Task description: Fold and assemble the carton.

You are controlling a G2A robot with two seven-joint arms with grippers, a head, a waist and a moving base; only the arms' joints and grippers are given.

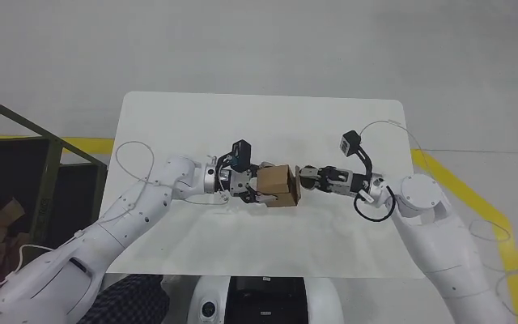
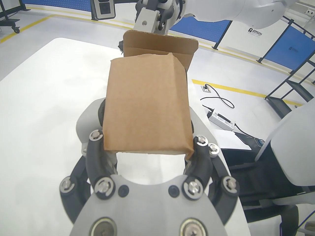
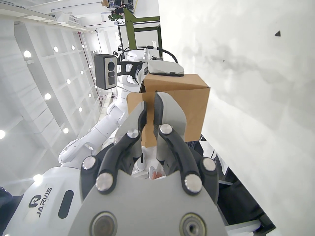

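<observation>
A brown carton [image 1: 276, 185] hangs above the middle of the white table [image 1: 162, 121], between both arms. My left gripper [image 1: 251, 188] is shut on it, with a finger [image 2: 94, 146] on each side of the carton [image 2: 147, 104] at its near end. At the far end a flap [image 2: 160, 44] stands open. There my right gripper [image 2: 151, 25] meets the flap's edge. In the right wrist view the right gripper [image 3: 150, 104] has its fingers [image 3: 167, 111] closed to a narrow gap on the flap of the carton [image 3: 192, 109].
The table's front edge [image 1: 267, 275] lies well away from the grippers, with bare table [image 2: 37, 87] around the carton. A dark green frame [image 1: 32, 162] stands off the table's left side. A power adapter with cable [image 2: 221, 120] lies on the floor.
</observation>
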